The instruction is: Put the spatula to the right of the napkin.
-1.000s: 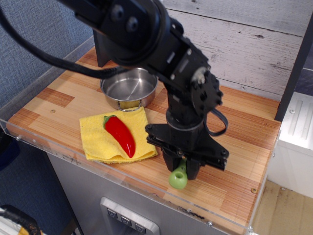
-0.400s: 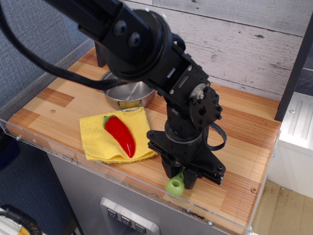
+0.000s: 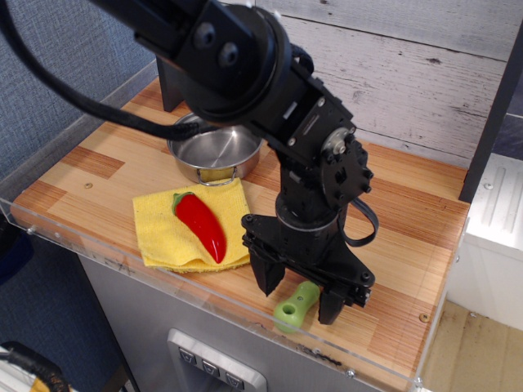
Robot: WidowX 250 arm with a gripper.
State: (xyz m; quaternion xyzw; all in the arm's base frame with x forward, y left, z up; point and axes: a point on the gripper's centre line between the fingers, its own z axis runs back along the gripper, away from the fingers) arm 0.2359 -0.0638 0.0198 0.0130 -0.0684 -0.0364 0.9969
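The gripper (image 3: 297, 292) is spread wide, nothing pinched; its fingers straddle the spatula (image 3: 296, 305), whose green handle is seen lying on the table (image 3: 409, 245) between them. The arm is held steeply downward. The spatula is placed right of the napkin (image 3: 167, 229), near the table's front edge. A chili (image 3: 202, 224) is laid on the napkin.

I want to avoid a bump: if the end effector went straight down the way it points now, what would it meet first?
Probably the spatula, lying on the table between the open end effector fingers; depth is uncertain.
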